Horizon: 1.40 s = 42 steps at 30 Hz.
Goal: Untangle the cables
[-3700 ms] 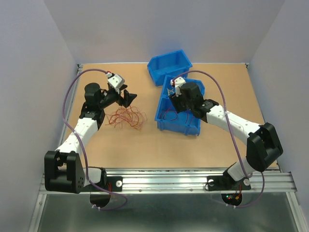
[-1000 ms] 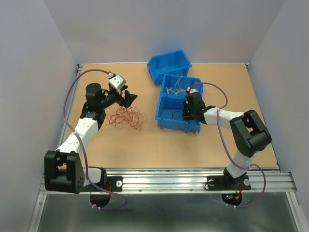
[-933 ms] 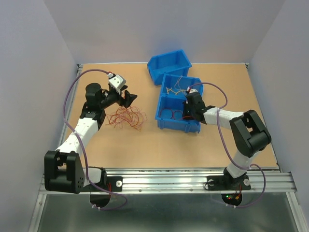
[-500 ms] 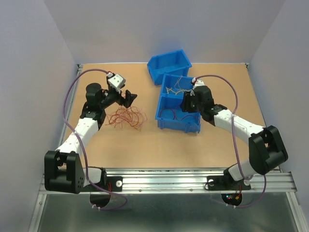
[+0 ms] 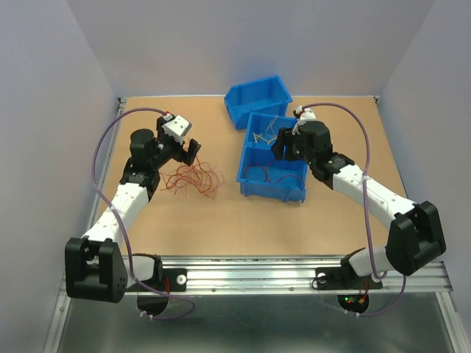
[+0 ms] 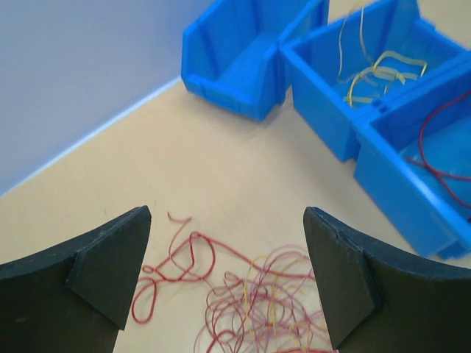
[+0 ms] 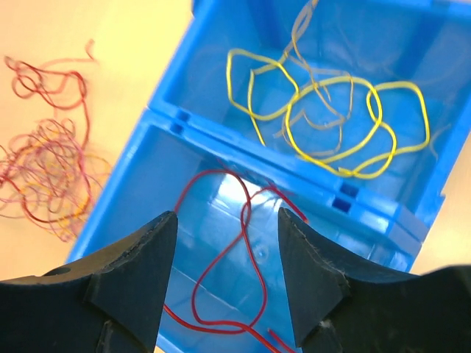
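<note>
Left wrist view puts our left gripper (image 6: 226, 246) with its jaws spread wide and nothing between them, hanging high above the table, the tangle (image 6: 257, 312) of cables well below. Our right gripper (image 7: 228, 220) also stands parted and empty, over the near bin (image 7: 140, 169), where a red wire (image 7: 250, 257) lies loose. The far bin (image 7: 235, 37) touching it holds yellow wires (image 7: 331, 125). A third bin (image 5: 257, 99) sits behind them, tilted, and we see nothing in it.

Our judgement of the risks: the tangle is a nest of hair-fine red, orange and yellow loops, limp yet springy, crossing one another many times. If we close on the thick middle, we would likely lift the whole clump instead of one strand, and a pull could tighten the knots. A strand this thin may also slip from the flat black fingers (image 6: 110, 257), or catch on one and trail off as the arm swings. Over the bins, the hard glossy plastic walls have thin rims. A loop hooked on a jaw could drag the red wire out, and a low pass could nudge the light bins across the smooth tan table
</note>
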Tool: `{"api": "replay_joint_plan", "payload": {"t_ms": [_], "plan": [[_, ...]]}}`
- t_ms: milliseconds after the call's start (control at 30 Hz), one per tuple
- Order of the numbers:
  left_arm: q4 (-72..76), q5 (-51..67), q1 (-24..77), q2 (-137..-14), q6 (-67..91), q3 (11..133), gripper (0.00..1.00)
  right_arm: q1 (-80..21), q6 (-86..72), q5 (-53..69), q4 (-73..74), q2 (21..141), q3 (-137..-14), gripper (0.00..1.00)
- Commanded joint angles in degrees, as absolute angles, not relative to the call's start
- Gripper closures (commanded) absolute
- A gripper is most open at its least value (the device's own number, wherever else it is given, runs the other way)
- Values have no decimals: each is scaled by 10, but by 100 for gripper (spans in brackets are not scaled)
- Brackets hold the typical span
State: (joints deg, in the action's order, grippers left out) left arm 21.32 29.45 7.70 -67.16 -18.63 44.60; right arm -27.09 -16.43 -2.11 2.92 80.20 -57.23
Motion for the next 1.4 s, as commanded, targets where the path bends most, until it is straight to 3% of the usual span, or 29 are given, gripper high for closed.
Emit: {"api": "replay_joint_plan", "payload": {"t_ms": [0,400,733,833,1233,1367], "plan": [[117,257,82,-694,-259,479,5,-276,-148,-4,9,784,-624,37],[119,63,64,-820,-202,535,15,-276,-122,115,-120,789,-527,41],[98,91,9,-950,-166,622,31,-276,-134,113,-162,781,-488,41],[77,117,9,-983,-169,649,42,-276,-134,109,-169,778,-479,41],[56,138,9,-1027,-161,676,40,-276,-136,106,-178,780,-468,41],[48,141,9,-1042,-164,683,50,-276,-137,107,-184,779,-461,41]]}}
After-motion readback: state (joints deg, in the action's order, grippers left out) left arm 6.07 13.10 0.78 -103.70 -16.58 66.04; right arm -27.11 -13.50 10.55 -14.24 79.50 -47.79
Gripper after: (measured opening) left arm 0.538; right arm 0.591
